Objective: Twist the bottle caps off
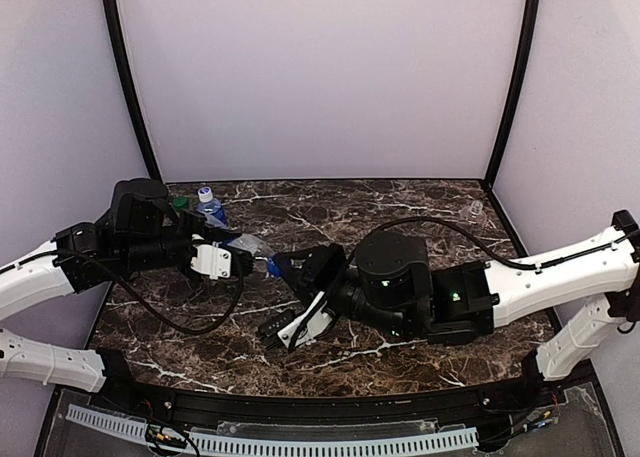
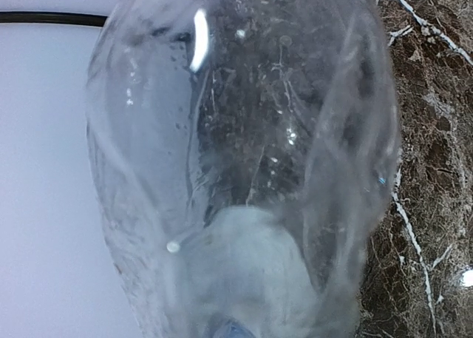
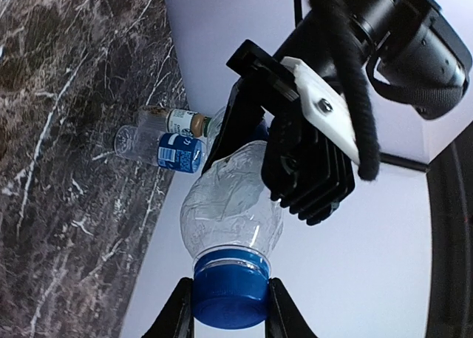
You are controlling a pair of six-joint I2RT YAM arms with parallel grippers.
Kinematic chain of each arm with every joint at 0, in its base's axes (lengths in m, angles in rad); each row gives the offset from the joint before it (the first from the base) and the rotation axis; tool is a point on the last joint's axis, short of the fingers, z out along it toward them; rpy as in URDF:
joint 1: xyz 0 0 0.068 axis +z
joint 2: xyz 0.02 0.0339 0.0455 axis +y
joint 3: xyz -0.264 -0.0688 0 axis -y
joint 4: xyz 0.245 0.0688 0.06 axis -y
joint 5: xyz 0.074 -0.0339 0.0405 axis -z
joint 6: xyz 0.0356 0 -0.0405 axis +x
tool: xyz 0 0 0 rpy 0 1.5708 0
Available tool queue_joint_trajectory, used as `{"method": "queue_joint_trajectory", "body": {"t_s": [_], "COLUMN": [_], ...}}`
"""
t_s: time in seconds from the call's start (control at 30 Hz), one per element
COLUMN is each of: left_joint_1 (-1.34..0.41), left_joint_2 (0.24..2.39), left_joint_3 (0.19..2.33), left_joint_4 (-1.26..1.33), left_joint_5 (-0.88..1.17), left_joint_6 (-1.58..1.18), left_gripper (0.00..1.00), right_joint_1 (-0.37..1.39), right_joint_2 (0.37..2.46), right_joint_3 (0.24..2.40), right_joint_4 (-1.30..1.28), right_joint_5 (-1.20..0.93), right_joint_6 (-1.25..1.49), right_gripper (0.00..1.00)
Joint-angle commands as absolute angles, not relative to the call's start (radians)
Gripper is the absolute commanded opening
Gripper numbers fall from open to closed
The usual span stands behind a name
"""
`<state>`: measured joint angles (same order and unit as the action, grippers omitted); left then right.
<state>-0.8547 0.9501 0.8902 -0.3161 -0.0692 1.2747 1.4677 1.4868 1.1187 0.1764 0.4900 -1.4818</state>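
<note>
right claw (image 3: 230, 310) around bottle (image 3: 225, 201)'s blue cap (image 3: 229, 290)

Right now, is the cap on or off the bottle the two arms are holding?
On: the blue cap sits on the neck of the clear bottle, with the right tool closed on it.

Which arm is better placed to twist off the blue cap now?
Right. The right gripper flanks the blue cap on both sides; the left gripper only holds the clear bottle by its body.
</note>
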Motion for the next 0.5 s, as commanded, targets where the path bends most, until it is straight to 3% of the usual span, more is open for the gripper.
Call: {"method": "queue_joint_trajectory", "body": {"t_s": [0.0,0.4,0.43,0.47], "left_joint_1": [-0.829,-0.83,-0.83,-0.829], "left_joint_2": [0.954,0.949,0.949,0.95], "left_joint_3": [0.92,0.918,0.92,0.923], "left_joint_4": [-0.415,-0.438,-0.432,-0.425], "left_joint_5": [-0.111,-0.106,-0.106,-0.108], "left_joint_6": [1.261,1.252,1.248,1.236], "left_gripper": [0.22,0.21,0.21,0.21], "right_joint_1": [1.5,1.507,1.507,1.507], "right_joint_2": [1.5,1.504,1.507,1.509], "right_joint_3": [1.119,1.163,1.16,1.156], "right_joint_4": [0.26,0.145,0.161,0.179], "right_joint_5": [0.539,0.541,0.547,0.554], "right_joint_6": [-1.858,-1.839,-1.825,-1.807], "right_gripper": [0.0,0.0,0.07,0.29]}}
